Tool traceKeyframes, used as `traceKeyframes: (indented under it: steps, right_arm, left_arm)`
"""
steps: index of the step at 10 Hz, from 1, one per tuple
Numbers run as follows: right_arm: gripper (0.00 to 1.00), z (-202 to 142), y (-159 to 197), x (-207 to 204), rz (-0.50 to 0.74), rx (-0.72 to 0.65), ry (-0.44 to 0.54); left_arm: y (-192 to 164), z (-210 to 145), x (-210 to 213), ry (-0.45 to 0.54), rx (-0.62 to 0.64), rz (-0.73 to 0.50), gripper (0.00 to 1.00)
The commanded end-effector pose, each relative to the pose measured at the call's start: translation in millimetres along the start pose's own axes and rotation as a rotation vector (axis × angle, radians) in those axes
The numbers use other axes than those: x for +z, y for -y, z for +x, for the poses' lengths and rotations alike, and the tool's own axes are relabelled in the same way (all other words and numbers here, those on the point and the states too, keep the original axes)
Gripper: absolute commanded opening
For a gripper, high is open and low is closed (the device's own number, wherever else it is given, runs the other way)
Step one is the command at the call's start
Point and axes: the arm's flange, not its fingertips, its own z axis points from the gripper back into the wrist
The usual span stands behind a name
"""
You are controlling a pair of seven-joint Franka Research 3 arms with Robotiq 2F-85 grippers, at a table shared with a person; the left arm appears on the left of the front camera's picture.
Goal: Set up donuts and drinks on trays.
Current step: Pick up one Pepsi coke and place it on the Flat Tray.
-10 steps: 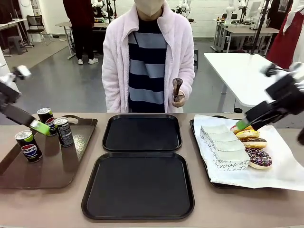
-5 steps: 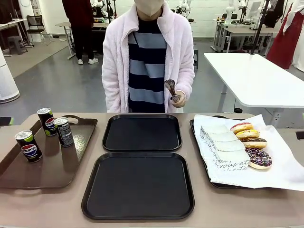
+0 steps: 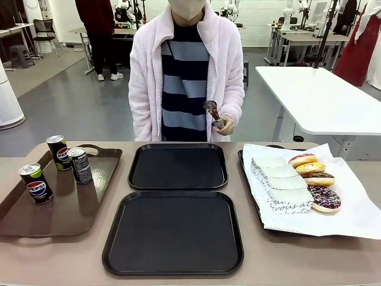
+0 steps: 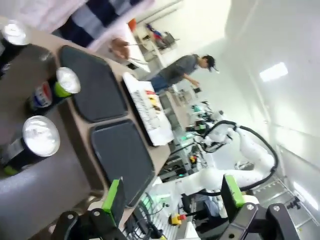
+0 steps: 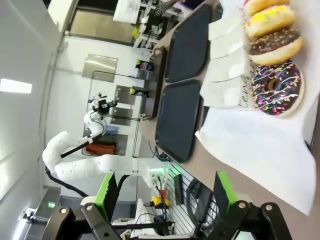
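Layout for a serving task that, judging by how things lie, has not yet begun. My left gripper [image 4: 173, 197] hangs released above the left end of the table [image 3: 59, 257], green pads wide apart with nothing between them. My right gripper [image 5: 165, 192] is likewise spread and empty above the right end.

Centre: two black trays, the far tray [image 3: 178, 168] toward the person and the near tray [image 3: 172, 233] toward me, edge beside edge, both bare.

Left: three drinks upright on the brown tray [image 3: 71, 211]. These are the front can [image 3: 36, 183], the back can [image 3: 57, 151] and the middle can [image 3: 80, 165]; the last two stand just beside each other.

Right: four donuts in a row, from the farthest donut [image 3: 303, 159] to the sprinkled chocolate donut [image 3: 325, 198]. They lie on the white printed paper [image 3: 351, 217], with the paper holders [image 3: 281, 183] alongside.

Supplies flank the trays, I judge, so that each arm serves its own side: cans to my left pincer, donuts to my right. The person's hand [image 3: 224, 123] holds a small dark utensil [image 3: 209, 109] at the far edge.
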Motion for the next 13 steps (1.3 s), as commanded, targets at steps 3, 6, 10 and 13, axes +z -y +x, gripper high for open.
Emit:
traceKeyframes:
  steps: [3,6,10,13]
  right_arm:
    - [1.0,-7,-6,16,-0.054,0.008,0.028]
    - [1.0,-4,-5,20,-0.055,-0.008,0.041]
    - [1.0,-4,-5,20,-0.055,-0.008,0.041]
    - [1.0,-4,-5,20,-0.055,-0.008,0.041]
  left_arm:
    - [11,-10,31,-0.036,0.065,0.145,1.0]
    - [34,-7,34,-0.095,0.033,0.253,1.0]
    - [10,-8,39,-0.041,0.045,0.167,1.0]
    - [10,-8,39,-0.041,0.045,0.167,1.0]
